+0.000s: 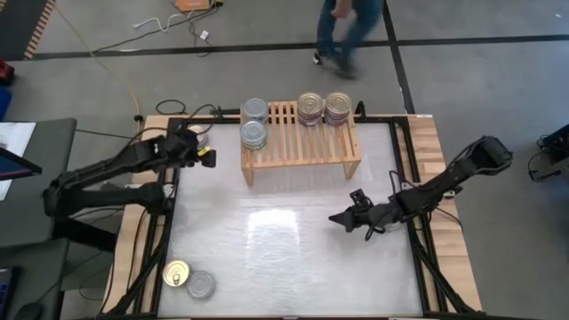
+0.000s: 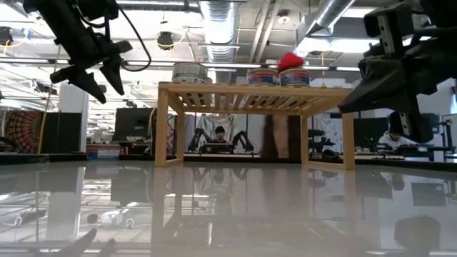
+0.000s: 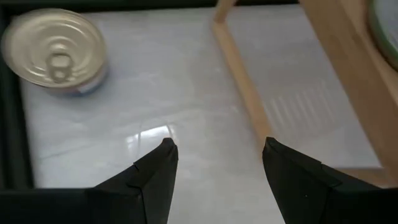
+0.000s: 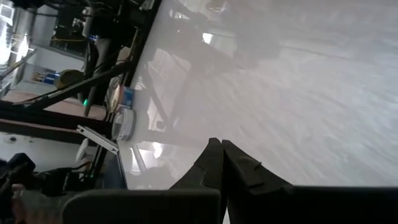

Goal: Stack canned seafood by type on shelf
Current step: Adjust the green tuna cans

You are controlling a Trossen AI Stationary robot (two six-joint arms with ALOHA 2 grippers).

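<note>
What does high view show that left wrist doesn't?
Only the high view: the whole shelf with two silver-topped stacks at its left and two stacks at its right, two loose tins at the table's near-left corner, the shut right gripper over the table, and a person walking behind. Only the left wrist view: the pull tab on a gold-lidded tin and the open, empty left gripper above bare tabletop. Both: part of the shelf frame and the left arm beside it.

Up at the top of the overhead frame, a person (image 1: 347, 31) in jeans on the grey floor (image 1: 462, 22), feet by a black tape line (image 1: 267, 46). White tabletop (image 1: 284, 249) fills the centre; yellow cable (image 1: 111, 62) trails upper left.
</note>
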